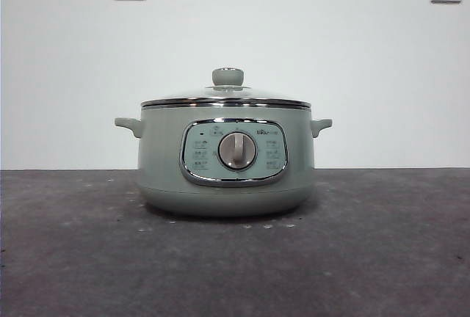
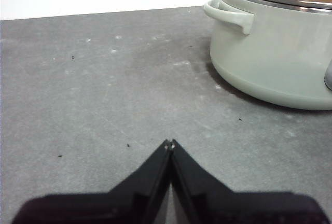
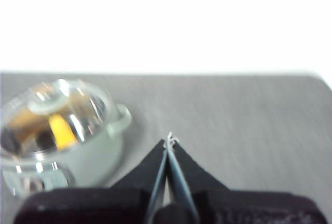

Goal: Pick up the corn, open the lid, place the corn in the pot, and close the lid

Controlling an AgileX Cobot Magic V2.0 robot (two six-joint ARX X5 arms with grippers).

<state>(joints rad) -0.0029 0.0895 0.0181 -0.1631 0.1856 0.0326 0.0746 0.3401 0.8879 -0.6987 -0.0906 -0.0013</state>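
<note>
Both claws, left claw (image 2: 169, 143) and right claw (image 3: 169, 140), are pinched together, holding nothing. Corn (image 3: 61, 130) looks inside the pot (image 1: 226, 157) already, lid (image 1: 226, 97) on. Job seems done.

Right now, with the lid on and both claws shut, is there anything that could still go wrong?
Little, I'd guess. The corn shows through the glass lid, which looks seated on the pot. The left gripper and right gripper are shut and off to the sides. A careless swing could clip a pot handle. The blurry right wrist view may hide a slightly crooked lid.
</note>
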